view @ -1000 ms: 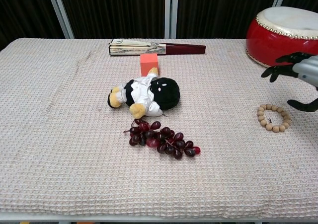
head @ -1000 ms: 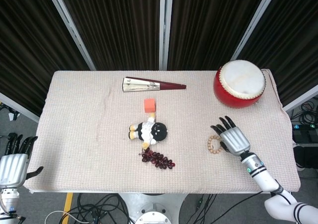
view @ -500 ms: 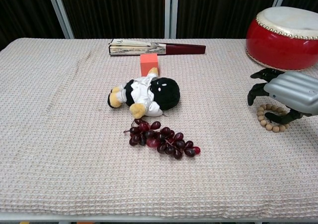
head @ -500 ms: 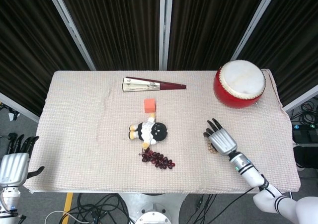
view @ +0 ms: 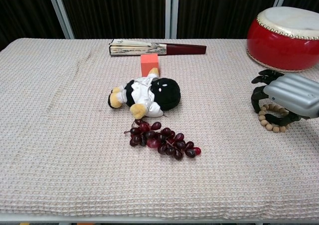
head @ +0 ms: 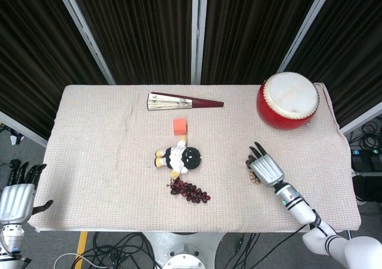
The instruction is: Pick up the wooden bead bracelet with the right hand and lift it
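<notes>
Right hand set over the wooden bead bracelet on the cloth-covered surface.

Nearest, a cluster of glossy dark-red grapes [view: 162,140] is seen on the waffle-textured beige surface [view: 65,135]. To its right, the right hand [view: 286,96] is lowered over the wooden bead bracelet [view: 271,124], a ring of round pale beads lying flat; dark fingers [view: 257,96] are curled down at its far edge, but whether it is gripped cannot be told. The left hand [head: 17,194] is held off the surface's corner, fingers apart, empty. Beyond lie a plush doll [view: 147,93], an orange block [view: 149,64], a folded fan [view: 155,48] and a round red drum [view: 284,37].
</notes>
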Controlling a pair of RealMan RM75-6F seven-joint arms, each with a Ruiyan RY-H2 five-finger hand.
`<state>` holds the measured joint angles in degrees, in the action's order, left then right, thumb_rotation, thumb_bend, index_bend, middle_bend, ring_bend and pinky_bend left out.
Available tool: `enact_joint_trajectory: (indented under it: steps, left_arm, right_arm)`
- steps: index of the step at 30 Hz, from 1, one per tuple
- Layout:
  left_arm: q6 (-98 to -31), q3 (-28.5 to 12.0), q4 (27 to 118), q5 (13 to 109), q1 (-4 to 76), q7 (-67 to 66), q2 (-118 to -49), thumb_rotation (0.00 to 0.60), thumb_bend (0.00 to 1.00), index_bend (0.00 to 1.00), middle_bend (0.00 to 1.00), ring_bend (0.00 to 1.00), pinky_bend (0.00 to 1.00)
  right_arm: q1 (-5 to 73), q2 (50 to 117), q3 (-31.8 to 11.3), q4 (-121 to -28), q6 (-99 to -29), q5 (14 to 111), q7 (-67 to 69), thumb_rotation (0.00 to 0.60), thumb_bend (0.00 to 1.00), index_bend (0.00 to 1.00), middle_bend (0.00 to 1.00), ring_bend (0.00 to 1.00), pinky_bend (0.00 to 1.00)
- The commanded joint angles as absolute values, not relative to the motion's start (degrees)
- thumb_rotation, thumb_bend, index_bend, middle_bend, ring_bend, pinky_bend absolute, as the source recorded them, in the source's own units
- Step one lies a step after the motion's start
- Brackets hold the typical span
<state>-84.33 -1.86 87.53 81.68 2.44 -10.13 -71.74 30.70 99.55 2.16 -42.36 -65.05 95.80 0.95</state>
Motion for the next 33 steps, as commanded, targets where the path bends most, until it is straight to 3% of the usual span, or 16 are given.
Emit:
enact_joint_trajectory:
  steps: [1, 6, 9, 14, 18, 22, 26, 33]
  left_arm:
    - [-84.36, -1.86, 87.56, 81.66, 2.41, -10.07, -71.68, 0.6, 0.0, 0.14, 0.15, 0.01, 0.01]
    - [-84.41, -1.83, 87.69, 81.83, 2.44, -9.8, -71.6, 0.6, 0.0, 0.14, 0.15, 0.01, 0.01]
    - [-84.32, -1.78, 87.73, 81.93, 2.5, -9.73, -71.6, 0.6, 0.0, 0.14, 0.15, 0.01, 0.01]
    - [-84.38, -1.87, 88.07, 82.15, 2.66, -9.75, -71.31, 0.6, 0.0, 0.14, 0.15, 0.01, 0.01]
    - [-84.14, -1.88, 88.37, 82.23, 2.88, -9.91, -71.17, 0.6, 0.0, 0.14, 0.15, 0.01, 0.01]
    - [-83.92, -1.94, 88.69, 82.27, 3.13, -10.18, -70.96, 0.6, 0.0, 0.14, 0.15, 0.01, 0.01]
    - [-83.85, -1.96, 88.86, 82.28, 3.23, -10.23, -70.82, 0.6, 0.0, 0.14, 0.15, 0.01, 0.01]
    - [-83.51, -2.01, 89.1, 82.06, 3.47, -10.5, -70.8, 0.6, 0.0, 0.14, 0.15, 0.01, 0.01]
  right_arm:
    - [30.19, 100.41, 1.47, -41.0, -68.02, 95.59, 3.98, 0.6, 0.38, 0.66, 0.48, 0.19, 0.02]
    - [29.12, 97.93, -3.58, -48.31, -68.2, 89.1, 18.53, 0.6, 0.4, 0.7, 0.5, 0.22, 0.04]
    - [28.07, 95.13, -7.34, -55.99, -64.28, 82.54, 29.94, 0.6, 0.43, 0.7, 0.5, 0.22, 0.04]
    - [28.27, 85.14, -11.75, -72.27, -46.1, 70.7, 49.86, 0.6, 0.5, 0.7, 0.51, 0.23, 0.03]
    - [28.44, 79.82, -14.14, -78.55, -34.19, 67.48, 64.84, 0.6, 0.55, 0.69, 0.51, 0.23, 0.0]
    - [27.12, 77.86, -17.54, -80.82, -27.67, 69.96, 80.28, 0.6, 0.6, 0.68, 0.51, 0.22, 0.0]
    - [25.69, 76.98, -19.45, -81.96, -25.85, 76.43, 92.24, 0.6, 0.61, 0.67, 0.51, 0.21, 0.0]
    - [26.13, 76.18, -15.81, -80.47, -34.09, 90.8, 107.7, 0.6, 0.62, 0.65, 0.51, 0.2, 0.0]
